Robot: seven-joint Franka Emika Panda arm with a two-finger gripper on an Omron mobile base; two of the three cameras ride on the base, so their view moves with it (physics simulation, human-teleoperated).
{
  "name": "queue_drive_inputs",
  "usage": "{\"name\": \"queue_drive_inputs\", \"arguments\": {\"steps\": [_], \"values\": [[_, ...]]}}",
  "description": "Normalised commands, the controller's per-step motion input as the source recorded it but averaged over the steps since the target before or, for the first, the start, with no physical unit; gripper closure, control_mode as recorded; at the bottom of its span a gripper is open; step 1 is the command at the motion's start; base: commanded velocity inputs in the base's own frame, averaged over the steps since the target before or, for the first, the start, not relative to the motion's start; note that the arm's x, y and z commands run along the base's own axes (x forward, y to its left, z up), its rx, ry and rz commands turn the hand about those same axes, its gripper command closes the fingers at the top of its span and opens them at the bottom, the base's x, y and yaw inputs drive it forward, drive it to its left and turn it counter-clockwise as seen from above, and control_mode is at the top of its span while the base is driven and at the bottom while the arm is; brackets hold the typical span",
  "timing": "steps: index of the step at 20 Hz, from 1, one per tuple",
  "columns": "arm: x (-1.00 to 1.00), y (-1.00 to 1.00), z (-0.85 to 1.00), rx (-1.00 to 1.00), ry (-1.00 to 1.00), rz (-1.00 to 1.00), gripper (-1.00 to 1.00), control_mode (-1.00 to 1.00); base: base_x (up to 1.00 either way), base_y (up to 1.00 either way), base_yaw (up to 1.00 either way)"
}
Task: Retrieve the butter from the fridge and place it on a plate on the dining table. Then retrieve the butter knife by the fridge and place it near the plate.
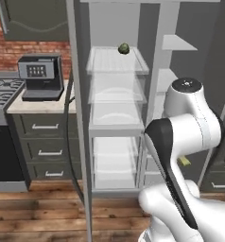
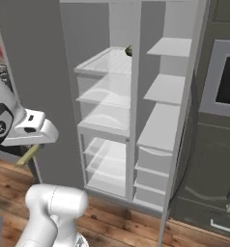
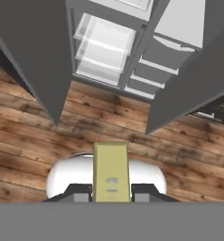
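The fridge (image 1: 115,118) stands with both doors open, its white shelves and drawers bare apart from a small green item (image 1: 124,48) on the top left shelf. My gripper (image 3: 111,196) is shut on the butter (image 3: 111,170), a pale yellow stick that juts out between the fingertips. The hand hangs low in front of the fridge (image 3: 109,42), over the wooden floor. From the right base view the butter (image 2: 29,154) pokes out beneath the gripper (image 2: 33,146), left of the fridge's open left door (image 2: 39,72). A yellow end of the butter (image 1: 184,161) peeks from behind my arm.
A coffee machine (image 1: 40,75) sits on the kitchen counter left of the fridge, beside a stove (image 1: 1,90). A dark cabinet with a microwave (image 2: 228,82) stands to the right. The open doors flank the hand on both sides. Wooden floor (image 3: 34,117) lies below.
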Motion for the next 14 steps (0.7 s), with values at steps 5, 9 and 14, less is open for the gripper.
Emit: {"name": "queue_drive_inputs", "arguments": {"steps": [5, 9, 14], "values": [[0.00, 0.00, 0.00, 0.00, 0.00, 0.00, 1.00, 1.00, -0.19, 0.15, 0.20], [0.00, 0.00, 0.00, 0.00, 0.00, 0.00, 1.00, 1.00, -0.16, 0.01, 0.30], [0.00, 0.00, 0.00, 0.00, 0.00, 0.00, 1.00, 1.00, -0.29, -0.52, 0.55]]}}
